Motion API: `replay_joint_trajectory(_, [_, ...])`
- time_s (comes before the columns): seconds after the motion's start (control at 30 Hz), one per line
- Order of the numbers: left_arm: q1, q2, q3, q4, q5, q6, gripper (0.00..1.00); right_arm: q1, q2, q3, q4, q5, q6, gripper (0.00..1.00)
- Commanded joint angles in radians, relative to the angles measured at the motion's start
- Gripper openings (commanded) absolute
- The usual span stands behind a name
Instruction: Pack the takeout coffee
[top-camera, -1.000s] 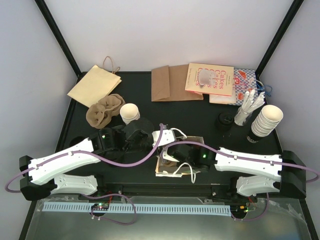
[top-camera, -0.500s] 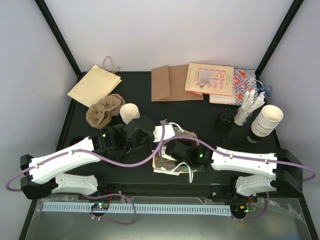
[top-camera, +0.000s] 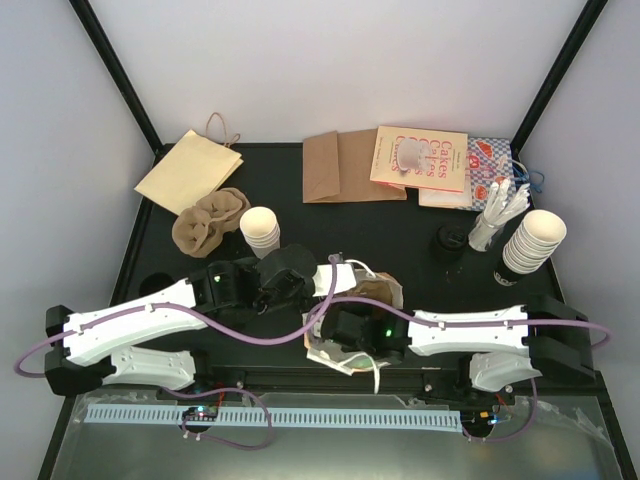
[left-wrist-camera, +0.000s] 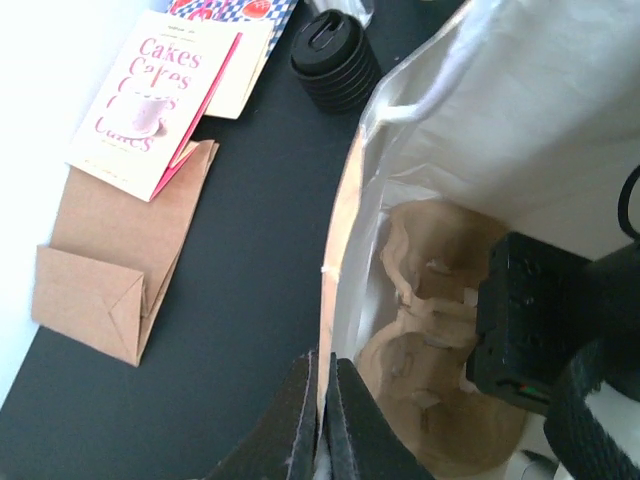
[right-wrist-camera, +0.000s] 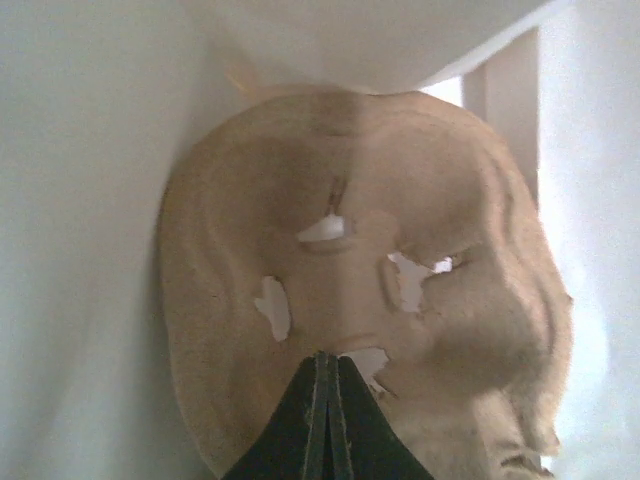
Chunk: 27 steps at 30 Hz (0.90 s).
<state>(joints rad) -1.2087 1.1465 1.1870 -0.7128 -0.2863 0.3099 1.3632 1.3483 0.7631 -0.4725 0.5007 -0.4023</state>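
Note:
The takeout coffee is out of view; no lidded cup shows. A paper bag, tan outside and white inside, lies open near the table's front middle. My left gripper is shut on the bag's rim and holds the mouth open. A brown pulp cup tray stands inside the bag, also seen from the left wrist. My right gripper reaches deep into the bag, shut and empty against that tray. From above, the right fingers are hidden by the bag and the wrist.
A second pulp tray and a lidless cup stack sit back left beside a flat tan bag. Folded brown bags and a Cakes book lie at the back. Black lids, utensils and another cup stack stand right.
The right arm has pushed left and nearer, going deeper into the bag. The bag has shifted and tilted towards the near left. The left gripper has moved slightly back, still on the rim.

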Motion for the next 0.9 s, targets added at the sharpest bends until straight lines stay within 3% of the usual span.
replay_joint_trajectory(0.0, [-0.008, -0.010, -0.017, 0.004, 0.044, -0.035, 0.02, 0.053, 0.023, -0.022, 0.021, 0.005, 0.086, 0.01])
replay_joint_trajectory(0.17, [-0.028, -0.038, -0.031, 0.003, 0.113, -0.042, 0.02, 0.055, -0.034, -0.018, 0.016, 0.069, 0.095, 0.01])
replay_joint_trajectory(0.47, [-0.078, -0.056, -0.069, -0.008, 0.089, -0.088, 0.02, 0.039, -0.025, -0.023, 0.034, 0.202, 0.082, 0.01])
replay_joint_trajectory(0.87, [-0.088, -0.070, 0.003, -0.005, -0.062, -0.070, 0.02, 0.032, 0.094, 0.021, -0.098, -0.029, 0.140, 0.01])
